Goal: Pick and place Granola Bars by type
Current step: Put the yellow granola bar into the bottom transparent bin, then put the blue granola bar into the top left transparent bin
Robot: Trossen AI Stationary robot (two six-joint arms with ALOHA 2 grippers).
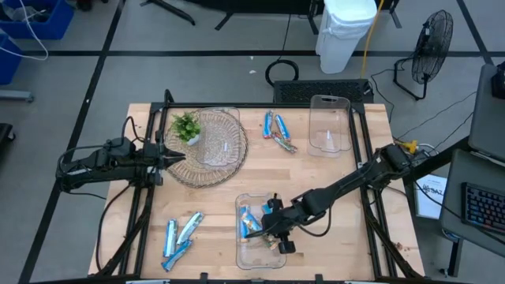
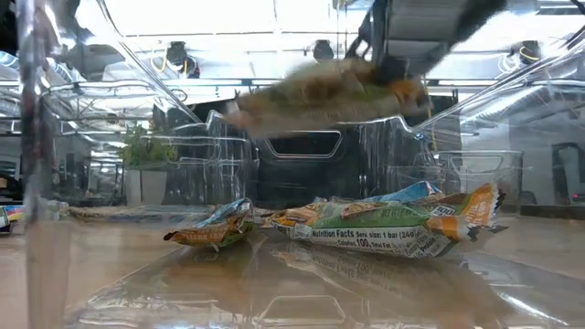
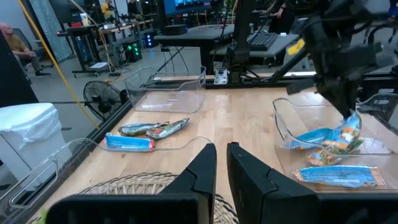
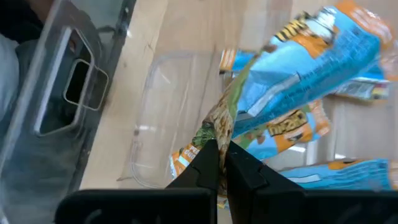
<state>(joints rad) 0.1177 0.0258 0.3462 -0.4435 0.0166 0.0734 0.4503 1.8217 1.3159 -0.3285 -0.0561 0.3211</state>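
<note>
A granola bar [image 4: 311, 68] (blue and orange wrapper) is pinched by the right gripper [image 4: 219, 163] over the clear bin [image 1: 251, 254] at the tabletop's near edge. The left gripper [image 3: 221, 163] is held nearly closed, empty, over the woven tray [image 1: 229, 158].

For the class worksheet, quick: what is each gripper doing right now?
Left gripper: nearly shut, empty, over the basket.
Right gripper: shut on a bar above the bin.

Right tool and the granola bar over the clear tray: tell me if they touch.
Touching. The right wrist view shows the right tool shut on the granola bar, wrapper end pinched between its fingers.
</note>
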